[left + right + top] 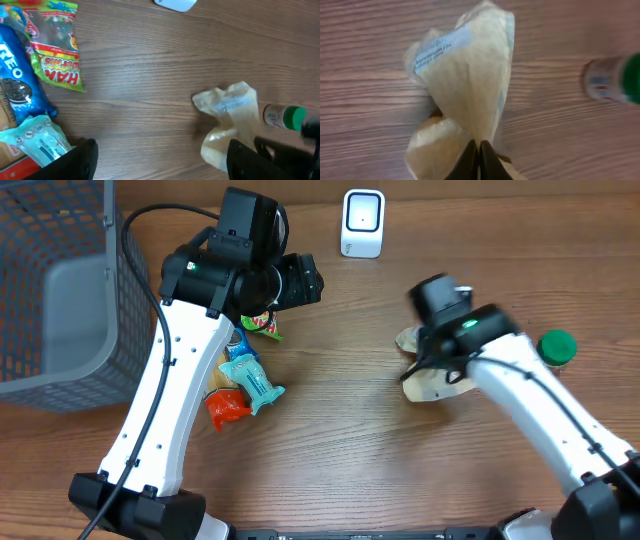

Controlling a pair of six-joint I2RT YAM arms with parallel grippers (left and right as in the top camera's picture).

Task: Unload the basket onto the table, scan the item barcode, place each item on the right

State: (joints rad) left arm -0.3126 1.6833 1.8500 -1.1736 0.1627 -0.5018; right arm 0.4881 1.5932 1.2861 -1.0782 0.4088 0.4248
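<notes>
Right gripper (479, 159) is clamped tight, fingertips pinched together on a fold of a translucent beige bag (470, 85), and the bag is held right of centre above the table (350, 450). It's the only thing in a grip. A white label (437, 52) runs across the upper part of the bag with lines of small print, too blurred to read. No barcode can be made out from the wrist view.

Just beside the bag, towards the right edge, lies a bottle (556, 347) with a green cap, its label also unreadable.

Up at the far edge, middle of the table, stands the white scanner (362, 223), well apart from the bag.

Over on the left, the left gripper (162, 167) hangs with its fingers spread wide and nothing between them. Next to it is the snack pile: a green Haribo pack (57, 50), letters "HAR" showing upside down, an Oreo pack (15, 75) in blue, a teal packet (255, 385) and a red packet (228, 408). A grey basket (50, 290) fills the far left corner.
</notes>
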